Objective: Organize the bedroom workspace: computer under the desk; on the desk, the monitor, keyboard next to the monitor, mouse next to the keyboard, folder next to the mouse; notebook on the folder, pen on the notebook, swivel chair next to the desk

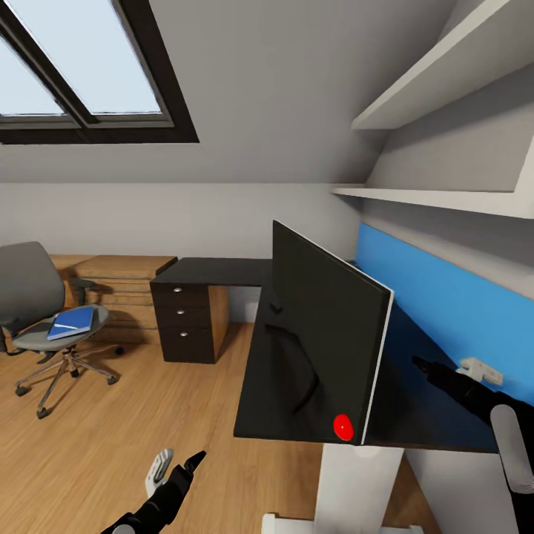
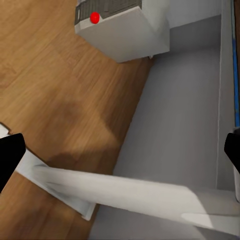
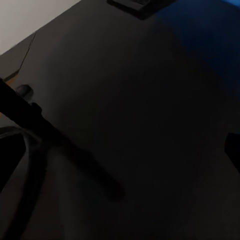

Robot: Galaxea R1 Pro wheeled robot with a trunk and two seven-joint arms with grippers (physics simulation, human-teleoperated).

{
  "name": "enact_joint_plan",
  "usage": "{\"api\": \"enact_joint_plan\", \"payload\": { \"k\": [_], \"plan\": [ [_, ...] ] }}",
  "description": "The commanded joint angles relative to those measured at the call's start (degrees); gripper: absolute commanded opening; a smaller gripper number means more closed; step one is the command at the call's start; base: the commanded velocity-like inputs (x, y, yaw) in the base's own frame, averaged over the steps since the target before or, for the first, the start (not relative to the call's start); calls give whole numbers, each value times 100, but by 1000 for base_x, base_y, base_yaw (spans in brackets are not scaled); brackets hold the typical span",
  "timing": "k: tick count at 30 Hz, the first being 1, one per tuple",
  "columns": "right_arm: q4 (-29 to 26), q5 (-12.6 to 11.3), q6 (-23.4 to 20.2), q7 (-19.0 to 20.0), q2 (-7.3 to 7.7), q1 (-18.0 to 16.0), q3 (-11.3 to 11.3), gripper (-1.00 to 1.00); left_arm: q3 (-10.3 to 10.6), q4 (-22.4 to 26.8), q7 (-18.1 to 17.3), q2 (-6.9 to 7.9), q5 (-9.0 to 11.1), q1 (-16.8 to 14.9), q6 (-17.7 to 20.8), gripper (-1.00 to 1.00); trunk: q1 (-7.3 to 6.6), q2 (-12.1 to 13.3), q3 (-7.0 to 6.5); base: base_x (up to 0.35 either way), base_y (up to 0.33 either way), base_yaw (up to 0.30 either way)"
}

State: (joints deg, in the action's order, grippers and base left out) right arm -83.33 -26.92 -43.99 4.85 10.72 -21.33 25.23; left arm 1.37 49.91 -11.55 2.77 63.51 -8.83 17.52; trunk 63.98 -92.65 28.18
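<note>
A black monitor (image 1: 326, 334) stands upright near the front edge of the black bench (image 1: 222, 271), with a blue back panel (image 1: 445, 311) behind. The left end effector (image 1: 174, 463) hangs released over the wood floor (image 1: 111, 445); the right end effector (image 1: 426, 367) sits above the bench top (released too). Well apart, a blue folder (image 1: 72, 322) lies on the grey swivel chair (image 1: 33, 289). The computer (image 2: 122, 27) stands on the floor

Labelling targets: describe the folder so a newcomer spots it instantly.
Left of the black-topped desk stands a grey upholstered swivel chair on the wood floor. The bright blue flat rectangular folder lies on its seat, the sole blue thing there.
</note>
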Motion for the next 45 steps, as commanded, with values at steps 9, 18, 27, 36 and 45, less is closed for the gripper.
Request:
{"api": "enact_joint_plan", "payload": {
  "k": [9, 18, 27, 36, 45],
  "plan": [
    [39, 30, -23, 44, -24, -2, -701, 100, 4, 1, 7, 5, 61, 21, 29, 100, 1, -3, 7, 44, -46, 154],
    [15, 29, -22, 106, -26, 12, -776, 100, 3, 1, 25, 5, 65, 22, 32, 100, 1, -3, 7, 2, -2, 198],
    [-31, 29, -22, 116, -38, 50, -830, 100, 3, 1, 46, 5, 65, 22, 32, 100, 1, -3, 7, 0, 0, 35],
    [-60, 29, -22, 72, -97, 68, -1269, 100, 3, -6, 55, 5, 65, 22, 29, 100, 1, -3, 7, 0, 0, 43],
    [-66, 22, -27, 83, -106, 68, -1419, 100, 3, -7, 55, 5, 65, 22, 26, 100, 1, -3, 7, 0, 0, 119]
  ]
}}
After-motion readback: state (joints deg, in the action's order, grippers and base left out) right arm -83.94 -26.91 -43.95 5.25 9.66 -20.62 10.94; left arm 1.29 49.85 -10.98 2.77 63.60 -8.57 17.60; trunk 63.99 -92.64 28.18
